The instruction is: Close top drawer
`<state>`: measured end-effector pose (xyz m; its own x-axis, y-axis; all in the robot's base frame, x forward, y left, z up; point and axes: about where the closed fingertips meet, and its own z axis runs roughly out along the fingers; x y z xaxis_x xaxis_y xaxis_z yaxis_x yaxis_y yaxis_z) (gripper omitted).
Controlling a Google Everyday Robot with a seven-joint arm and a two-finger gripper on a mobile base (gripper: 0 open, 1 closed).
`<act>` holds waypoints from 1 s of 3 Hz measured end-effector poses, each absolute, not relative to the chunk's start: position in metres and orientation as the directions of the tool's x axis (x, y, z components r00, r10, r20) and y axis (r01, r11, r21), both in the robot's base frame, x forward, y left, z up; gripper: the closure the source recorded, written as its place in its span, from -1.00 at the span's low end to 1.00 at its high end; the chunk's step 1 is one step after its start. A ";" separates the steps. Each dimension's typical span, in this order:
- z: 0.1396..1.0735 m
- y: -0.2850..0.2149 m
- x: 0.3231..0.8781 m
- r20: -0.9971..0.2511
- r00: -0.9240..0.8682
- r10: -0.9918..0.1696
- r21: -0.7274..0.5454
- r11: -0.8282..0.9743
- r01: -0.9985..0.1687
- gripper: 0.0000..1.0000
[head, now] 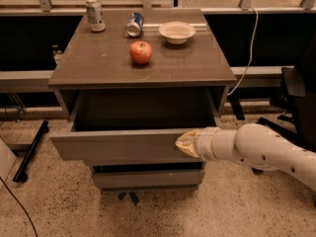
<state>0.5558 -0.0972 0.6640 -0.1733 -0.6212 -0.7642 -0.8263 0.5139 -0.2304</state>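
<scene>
One drawer out: the top drawer point(113, 146) stands pulled well out of the table point(94, 70), and its grey inside is open to view.
Gripper: my gripper point(186, 143) sits at the right part of the drawer's front panel, touching it or just short of it. It is closed.
Why there: the front is flat and has no handle, so I judge closing it is a push from outside, not a grasp.
Drawer to gripper: the panel lies directly ahead of my gripper, with the drawer's box beyond it, toward the table's back.
Arm: my arm point(266, 149) comes in low from the right, level with the panel.
Table top: an apple point(141, 52), a bowl point(177, 32), an upright can point(95, 15) and a tipped can point(134, 24) sit well apart from my gripper.
Risk: pushing right of centre may skew the drawer, I judge.
</scene>
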 end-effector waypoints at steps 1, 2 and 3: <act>0.669 -0.087 0.574 -0.789 -0.149 -0.596 -0.242 0.524 -0.817 0.65; 0.673 -0.077 0.591 -0.807 -0.127 -0.577 -0.250 0.528 -0.812 0.48; 0.678 -0.069 0.606 -0.817 -0.108 -0.566 -0.256 0.525 -0.812 0.02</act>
